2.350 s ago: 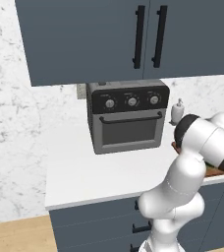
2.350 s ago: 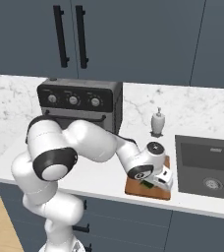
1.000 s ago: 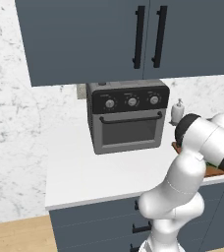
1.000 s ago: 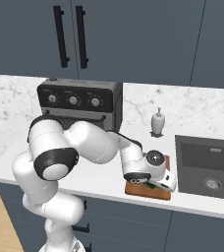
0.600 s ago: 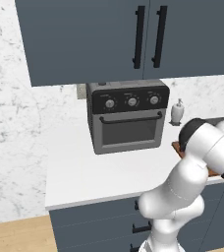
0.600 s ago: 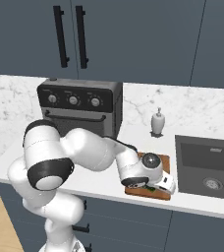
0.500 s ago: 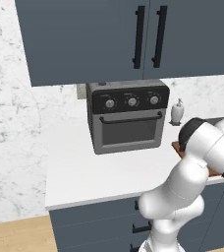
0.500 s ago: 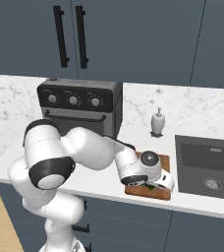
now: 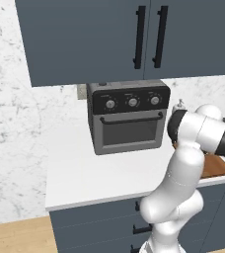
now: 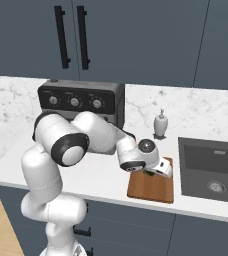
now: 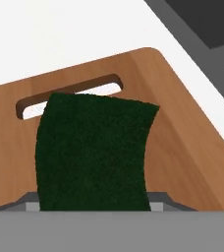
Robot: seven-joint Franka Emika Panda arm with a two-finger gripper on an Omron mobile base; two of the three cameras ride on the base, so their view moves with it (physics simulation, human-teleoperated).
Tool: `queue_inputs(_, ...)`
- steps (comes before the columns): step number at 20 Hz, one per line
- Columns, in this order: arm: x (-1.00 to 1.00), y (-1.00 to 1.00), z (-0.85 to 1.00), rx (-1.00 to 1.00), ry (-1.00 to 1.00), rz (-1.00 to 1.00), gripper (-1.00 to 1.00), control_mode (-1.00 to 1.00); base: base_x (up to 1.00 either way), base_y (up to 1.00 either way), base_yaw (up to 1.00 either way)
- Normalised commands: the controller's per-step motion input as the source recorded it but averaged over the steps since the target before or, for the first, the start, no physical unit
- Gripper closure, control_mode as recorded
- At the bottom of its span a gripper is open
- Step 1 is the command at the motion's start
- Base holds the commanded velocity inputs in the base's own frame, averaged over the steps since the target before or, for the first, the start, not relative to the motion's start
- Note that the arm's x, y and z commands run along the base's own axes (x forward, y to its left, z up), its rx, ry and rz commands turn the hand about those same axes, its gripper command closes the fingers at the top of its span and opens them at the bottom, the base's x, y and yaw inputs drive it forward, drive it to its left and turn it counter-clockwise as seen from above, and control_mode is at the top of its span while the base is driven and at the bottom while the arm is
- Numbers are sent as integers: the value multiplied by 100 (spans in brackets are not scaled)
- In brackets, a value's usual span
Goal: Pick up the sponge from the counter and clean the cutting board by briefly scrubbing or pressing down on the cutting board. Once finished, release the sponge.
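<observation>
The hand view shows the sponge [image 11: 94, 152] dark-side up at lower centre, covering part of the cutting board [image 11: 182, 147] and its slot. In the right base view the gripper [image 10: 155, 171] sits on the board at centre right of the surface [image 10: 101, 180], jaws clenched on the sponge.

Arm blocks most of the cutting board [image 9: 218, 167] from the left. In the hand view the sponge [image 11: 94, 152] is held between the fingertips, and the board runs off 2 edges.
</observation>
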Motion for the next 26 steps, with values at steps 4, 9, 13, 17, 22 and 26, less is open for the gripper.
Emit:
queue_inputs(4,16,-15,0,0,0,-1,100,-100,0,0,0)
queue_inputs(9,-4,-38,0,0,0,-1,100,-100,0,0,0)
queue_inputs(13,-42,-40,0,0,0,0,100,-100,0,0,0)
queue_inputs(17,-74,-29,0,0,0,0,100,-100,0,0,0)
queue_inputs(22,-71,-14,0,0,0,0,100,-100,0,0,0)
queue_inputs(26,-25,-5,0,0,3,0,100,-100,0,0,0)
